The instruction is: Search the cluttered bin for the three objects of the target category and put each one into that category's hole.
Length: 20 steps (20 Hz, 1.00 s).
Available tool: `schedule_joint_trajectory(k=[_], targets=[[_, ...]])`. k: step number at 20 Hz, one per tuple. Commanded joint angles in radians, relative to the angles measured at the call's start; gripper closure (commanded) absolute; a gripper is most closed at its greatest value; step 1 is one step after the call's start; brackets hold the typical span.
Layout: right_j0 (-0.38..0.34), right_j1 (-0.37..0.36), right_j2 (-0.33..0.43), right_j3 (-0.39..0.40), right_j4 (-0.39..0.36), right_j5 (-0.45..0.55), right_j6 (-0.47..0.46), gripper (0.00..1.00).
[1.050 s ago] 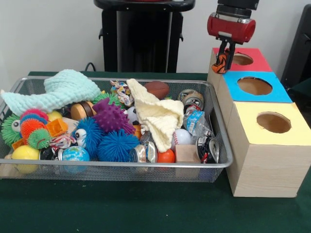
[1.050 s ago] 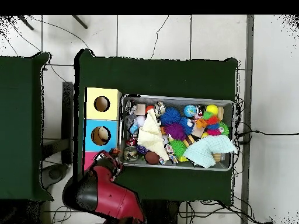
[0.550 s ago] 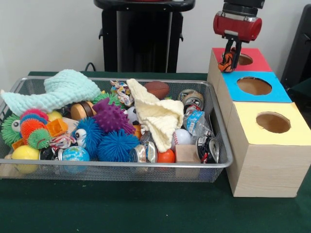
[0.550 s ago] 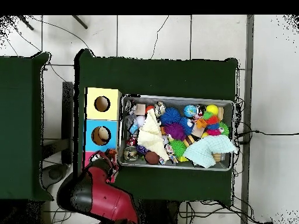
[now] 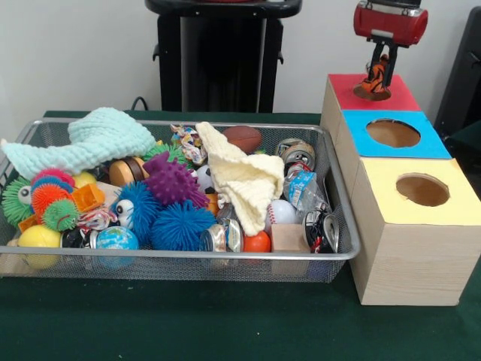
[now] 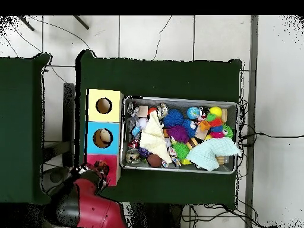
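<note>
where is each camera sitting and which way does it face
Front view: sits low across the table, facing the bin and the three boxes; of the robot it shows the gripper, holding an orange toy over the red box, and the dark pedestal behind.
Overhead view: sits above, looking straight down on table, bin and floor; the red arm enters from the bottom edge.
Shared: the bin, the red, blue and yellow boxes, and the gripper over the red one.

Orange-and-black striped toy (image 5: 373,80) over red box top (image 5: 398,94); neighbouring tops blue (image 5: 428,141), yellow (image 5: 458,197).
</note>
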Motion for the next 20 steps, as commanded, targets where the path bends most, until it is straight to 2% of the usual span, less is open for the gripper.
schedule_joint_trajectory(k=[1,3,5,11,20], targets=[[-0.029,0.007,0.059,0.032,0.056,0.001,0.260,1.00],[-0.027,0.005,0.063,0.046,0.054,-0.008,0.263,1.00],[-0.056,0.009,0.092,0.061,0.042,-0.036,0.259,1.00],[-0.134,0.088,0.189,0.070,0.001,-0.161,0.285,1.00],[-0.167,0.159,0.249,0.087,-0.030,-0.273,0.311,1.00]])
